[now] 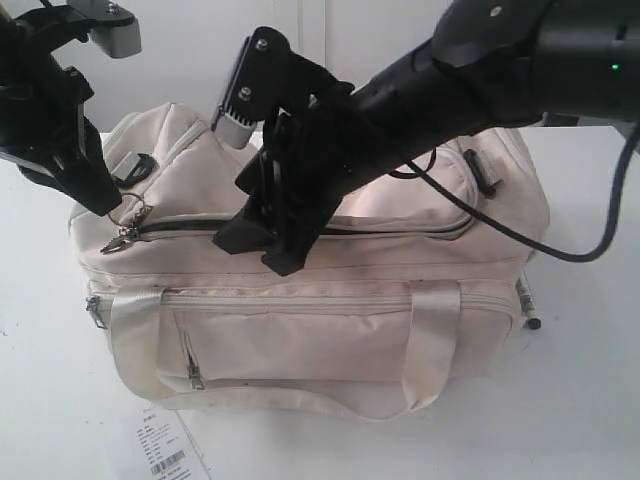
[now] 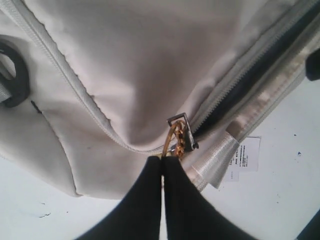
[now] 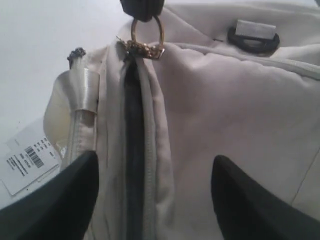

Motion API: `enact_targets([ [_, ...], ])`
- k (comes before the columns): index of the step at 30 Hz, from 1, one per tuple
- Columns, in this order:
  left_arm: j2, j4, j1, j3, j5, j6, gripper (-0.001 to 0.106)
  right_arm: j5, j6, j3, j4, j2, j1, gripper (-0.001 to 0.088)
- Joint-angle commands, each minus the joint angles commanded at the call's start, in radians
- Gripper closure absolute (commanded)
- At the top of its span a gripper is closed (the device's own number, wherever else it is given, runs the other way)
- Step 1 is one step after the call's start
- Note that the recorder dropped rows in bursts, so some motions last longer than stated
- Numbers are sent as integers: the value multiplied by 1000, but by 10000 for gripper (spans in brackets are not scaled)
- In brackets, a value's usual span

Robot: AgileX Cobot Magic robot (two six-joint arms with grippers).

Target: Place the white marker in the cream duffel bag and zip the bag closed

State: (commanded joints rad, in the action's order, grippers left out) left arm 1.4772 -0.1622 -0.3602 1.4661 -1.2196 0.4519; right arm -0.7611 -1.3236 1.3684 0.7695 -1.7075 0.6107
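Observation:
The cream duffel bag point(image 1: 330, 330) lies lengthwise on the white table. Its top zip point(image 3: 134, 130) gapes as a dark slit running from the slider at the bag's left end. My left gripper point(image 2: 161, 161) is shut on the gold ring of the zip pull point(image 2: 171, 141) at that end, and the left gripper point(image 1: 115, 208) shows there in the exterior view too. Above the middle of the slit my right gripper point(image 3: 156, 159) hangs open and holds nothing. The white marker point(image 1: 527, 303), dark tip down, lies against the bag's right end.
A barcoded paper tag point(image 1: 170, 452) lies on the table in front of the bag's left corner. Black buckles point(image 1: 135, 166) sit on the bag's top ends. A black cable point(image 1: 520, 232) from the right arm hangs over the bag's right side.

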Motion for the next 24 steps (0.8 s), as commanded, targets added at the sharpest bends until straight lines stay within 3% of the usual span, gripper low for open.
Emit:
enact_targets([
  [9, 0, 0, 0, 0, -1, 0, 1053, 1, -6, 113, -12, -114, 49, 263],
  [12, 0, 0, 0, 0, -1, 0, 1053, 10, -6, 128, -12, -135, 52, 307],
  [18, 0, 2, 0, 0, -1, 0, 1053, 10, -6, 130, -37, -147, 52, 505],
  [23, 0, 2, 0, 0, -1, 0, 1053, 5, -35, 130, -49, -149, 52, 834],
  [24, 0, 2, 0, 0, -1, 0, 1053, 3, -42, 130, -49, -149, 52, 867],
])
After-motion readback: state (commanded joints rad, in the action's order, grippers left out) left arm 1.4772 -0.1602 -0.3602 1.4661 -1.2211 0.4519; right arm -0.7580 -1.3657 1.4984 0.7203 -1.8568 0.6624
